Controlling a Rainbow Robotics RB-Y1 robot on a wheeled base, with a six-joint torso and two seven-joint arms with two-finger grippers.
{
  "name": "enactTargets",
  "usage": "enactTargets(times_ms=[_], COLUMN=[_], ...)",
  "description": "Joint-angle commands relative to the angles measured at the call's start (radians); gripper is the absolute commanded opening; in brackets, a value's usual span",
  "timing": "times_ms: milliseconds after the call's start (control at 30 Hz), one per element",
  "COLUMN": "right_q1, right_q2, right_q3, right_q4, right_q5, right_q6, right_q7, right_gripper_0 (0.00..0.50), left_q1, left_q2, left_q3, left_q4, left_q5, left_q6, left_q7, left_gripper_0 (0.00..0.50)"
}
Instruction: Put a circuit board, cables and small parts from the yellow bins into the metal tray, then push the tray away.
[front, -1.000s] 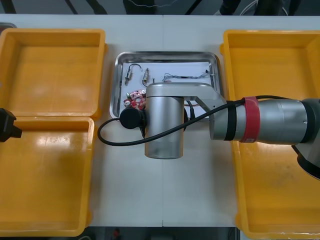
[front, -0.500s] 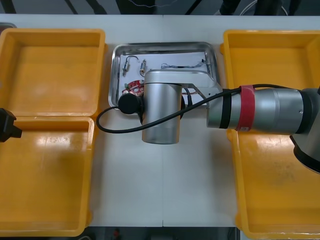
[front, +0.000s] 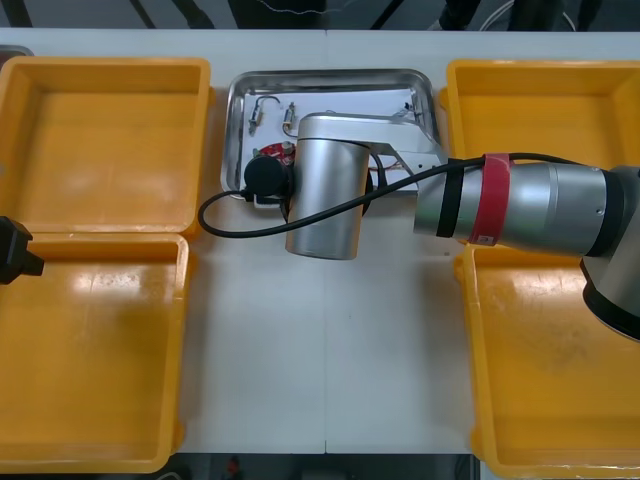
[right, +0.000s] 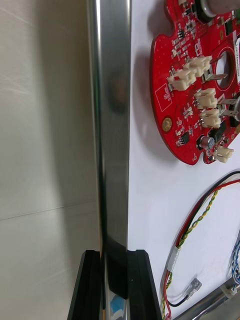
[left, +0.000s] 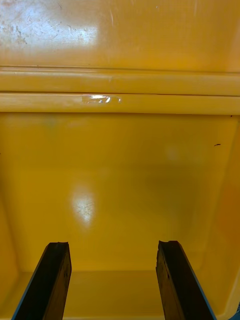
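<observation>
The metal tray (front: 330, 76) lies at the table's far middle, white inside. My right gripper (right: 114, 257) is shut on the tray's near rim (right: 107, 125), one finger on each side of it. Inside lie a round red circuit board (right: 195, 100), a red and yellow cable (right: 200, 220) and a bit of blue and white cable (right: 235, 262). The front view has the right wrist (front: 325, 190) covering much of the tray; the board (front: 272, 153) and small metal parts (front: 262, 115) peek out. My left gripper (left: 115, 280) hangs open over a yellow bin (left: 120, 165).
Two yellow bins (front: 100, 140) stand on the left and two (front: 545, 130) on the right, with nothing seen inside them. The left arm (front: 15, 250) is parked at the far left edge. A black cable loops off the right wrist (front: 230, 230) over the table.
The right arm has moved toward the far edge, and the tray has slid away with it, now near the table's far side. The left arm has stayed still.
</observation>
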Motion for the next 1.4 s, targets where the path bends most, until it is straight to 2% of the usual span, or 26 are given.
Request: enactTargets(times_ms=[33,467,1000,1033,1067,1100,1133,1167,1200,1233,1400], right_q1=[-0.059,-0.071,-0.071,-0.071,-0.071,-0.071,-0.071,-0.071,-0.071,-0.069,-0.069], right_q2=[0.028,0.051,0.057,0.057,0.057,0.057,0.057,0.059,0.059,0.059,0.059], right_q3=[-0.059,-0.071,-0.071,-0.071,-0.071,-0.071,-0.071,-0.071,-0.071,-0.071,-0.088], right_q4=[0.033,0.184,0.248,0.250,0.253,0.254,0.254,0.256,0.256,0.256,0.250], right_q5=[0.013,0.016,0.022,0.024,0.027,0.029,0.029,0.033,0.041,0.044,0.038], right_q6=[-0.029,-0.194,-0.275,-0.276,-0.281,-0.281,-0.281,-0.281,-0.281,-0.281,-0.275], right_q7=[0.053,0.083,0.115,0.116,0.119,0.121,0.121,0.122,0.124,0.125,0.142], right_gripper_0=[0.000,0.000,0.000,0.062,0.062,0.336,0.336,0.454,0.454,0.500,0.500], left_q1=[0.020,0.020,0.020,0.020,0.020,0.020,0.020,0.020,0.020,0.020,0.020], left_q2=[0.044,0.044,0.044,0.044,0.044,0.044,0.044,0.044,0.044,0.044,0.044], left_q3=[0.032,0.032,0.032,0.032,0.032,0.032,0.032,0.032,0.032,0.032,0.032], left_q4=[-0.030,-0.030,-0.030,-0.030,-0.030,-0.030,-0.030,-0.030,-0.030,-0.030,-0.030], left_q5=[-0.009,-0.009,-0.009,-0.009,-0.009,-0.009,-0.009,-0.009,-0.009,-0.009,-0.009], left_q6=[0.007,0.007,0.007,0.007,0.007,0.007,0.007,0.007,0.007,0.007,0.007], left_q7=[-0.050,-0.050,-0.050,-0.050,-0.050,-0.050,-0.050,-0.050,-0.050,-0.050,-0.050], left_gripper_0=[0.500,0.500,0.500,0.500,0.500,0.500,0.500,0.500,0.500,0.500,0.500])
